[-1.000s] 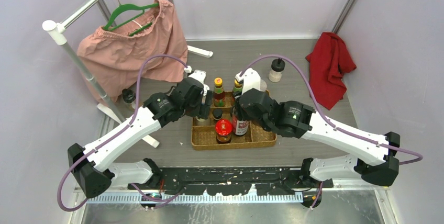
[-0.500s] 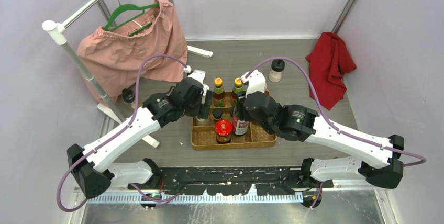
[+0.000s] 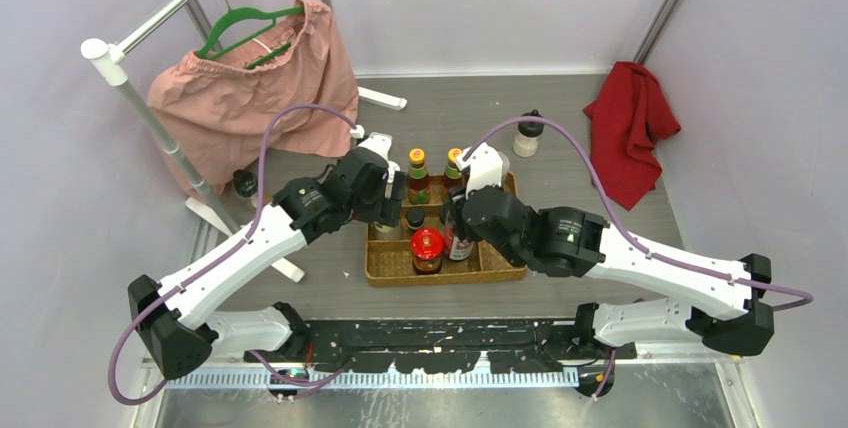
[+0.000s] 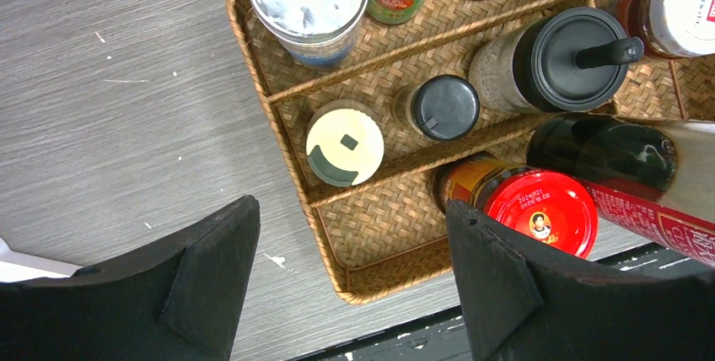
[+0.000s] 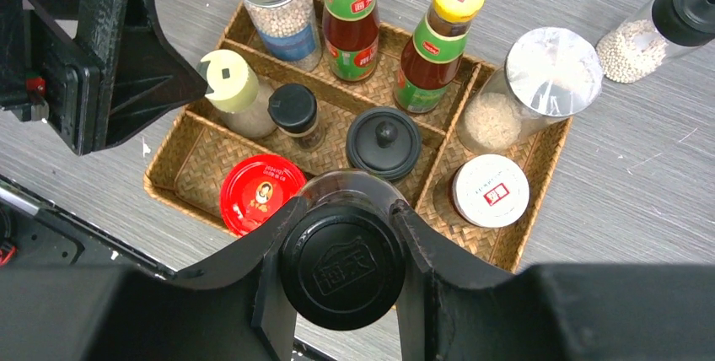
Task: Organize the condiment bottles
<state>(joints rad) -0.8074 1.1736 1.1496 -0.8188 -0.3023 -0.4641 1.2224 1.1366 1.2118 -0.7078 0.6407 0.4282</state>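
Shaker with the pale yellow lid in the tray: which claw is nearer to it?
Left. The left claw hangs open close above the shaker. The right claw is farther away, shut on a black-capped bottle beside the red-lidded jar.

The top view looks down from above and behind the arm bases (image 3: 250, 333) over the table (image 3: 560, 148). Both wrist views look down close over the woven tray (image 4: 375, 213), from left and right, sharing its red-lidded jar (image 4: 540, 212).
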